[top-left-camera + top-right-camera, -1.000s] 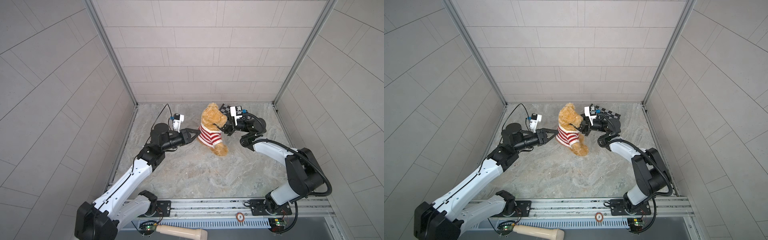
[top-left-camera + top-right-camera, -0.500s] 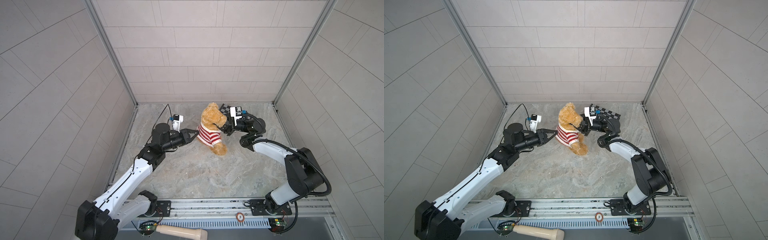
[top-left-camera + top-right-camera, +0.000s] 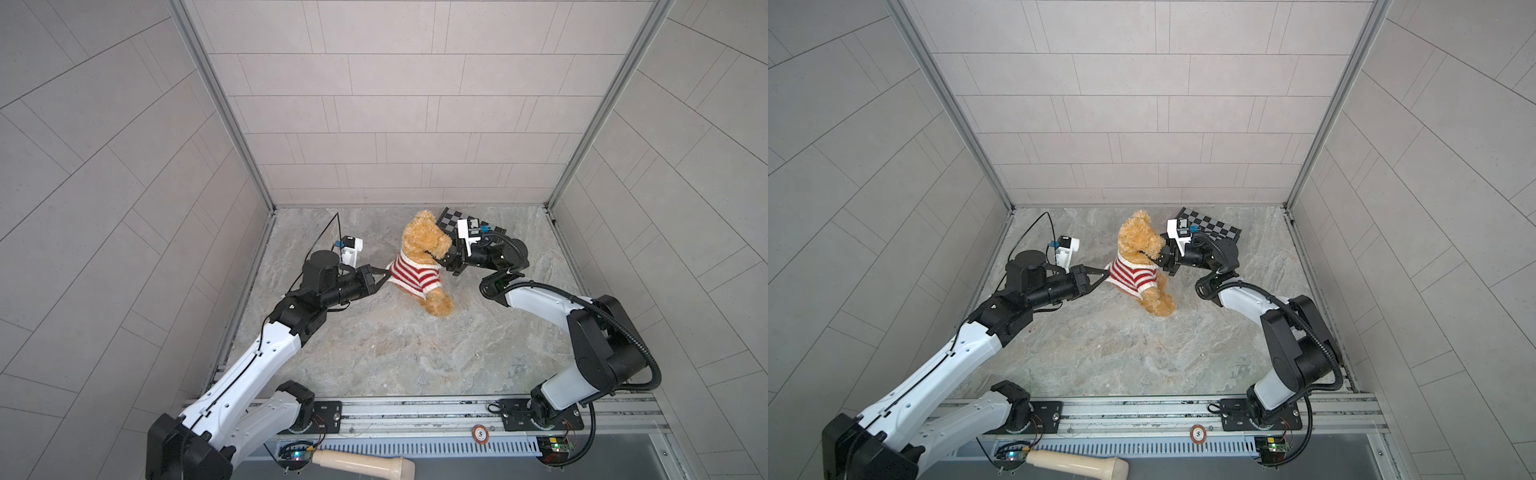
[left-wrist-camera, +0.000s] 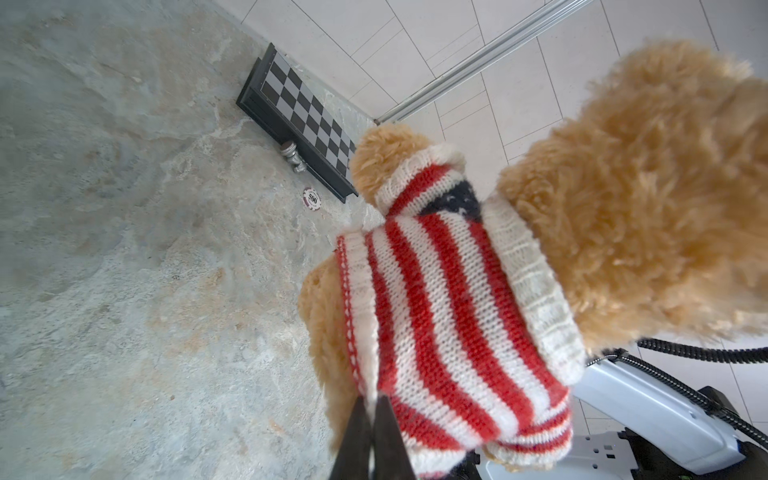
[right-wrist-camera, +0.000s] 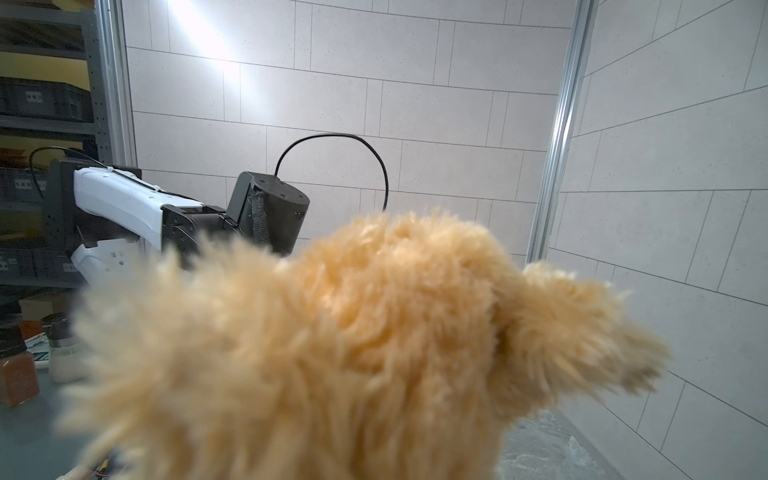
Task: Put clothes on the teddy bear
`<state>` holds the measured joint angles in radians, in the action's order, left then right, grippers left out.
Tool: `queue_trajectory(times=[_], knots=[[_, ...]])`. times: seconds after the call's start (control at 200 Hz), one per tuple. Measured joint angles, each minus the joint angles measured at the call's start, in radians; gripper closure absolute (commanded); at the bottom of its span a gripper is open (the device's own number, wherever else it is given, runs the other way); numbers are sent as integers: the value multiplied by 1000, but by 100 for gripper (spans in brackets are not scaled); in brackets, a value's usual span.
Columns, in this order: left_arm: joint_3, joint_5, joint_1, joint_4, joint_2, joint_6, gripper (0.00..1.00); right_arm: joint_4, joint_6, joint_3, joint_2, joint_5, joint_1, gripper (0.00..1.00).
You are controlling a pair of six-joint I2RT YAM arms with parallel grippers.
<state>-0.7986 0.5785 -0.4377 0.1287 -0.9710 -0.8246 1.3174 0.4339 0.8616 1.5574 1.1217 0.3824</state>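
Observation:
The teddy bear (image 3: 424,245) (image 3: 1138,243) sits upright at the back middle of the stone floor, wearing a red-and-white striped sweater (image 3: 411,278) (image 3: 1131,276) over its body. My left gripper (image 3: 386,272) (image 3: 1106,272) is shut on the sweater's hem at the bear's back, and the left wrist view shows the hem (image 4: 365,386) pinched between the dark jaws (image 4: 372,405). My right gripper (image 3: 446,262) (image 3: 1163,262) presses in under the bear's snout with its fingertips buried in fur. The right wrist view shows tan fur (image 5: 332,353) up close.
A checkered board (image 3: 465,218) (image 3: 1212,226) (image 4: 307,120) lies at the back right, with a small metal piece (image 4: 293,157) and a poker chip (image 4: 312,198) beside it. Tiled walls close in on three sides. A wooden handle (image 3: 361,461) lies beyond the front rail.
My left gripper has closed onto the sweater's hem. The bear and the right arm have barely moved.

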Motion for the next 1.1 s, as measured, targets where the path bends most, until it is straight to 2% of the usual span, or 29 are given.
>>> queue_trajectory(times=[0.385,0.846,0.906,0.956,1.021,1.096], knots=[[0,4,45,146,60,90,99,-60,-95,-38,-62,-38,5,100],[62,25,-18,-53,-40,24,99,10,-45,-39,-61,-92,25,100],[64,21,-25,-59,-48,23,97,4,-45,-39,-61,-97,25,100],[61,13,-28,-49,-50,31,88,-8,-49,-39,-61,-101,25,100],[41,-14,-28,0,-48,56,81,-43,-68,-39,-62,-114,26,100],[16,-43,-25,64,-31,91,78,-98,-106,-39,-74,-142,27,100]])
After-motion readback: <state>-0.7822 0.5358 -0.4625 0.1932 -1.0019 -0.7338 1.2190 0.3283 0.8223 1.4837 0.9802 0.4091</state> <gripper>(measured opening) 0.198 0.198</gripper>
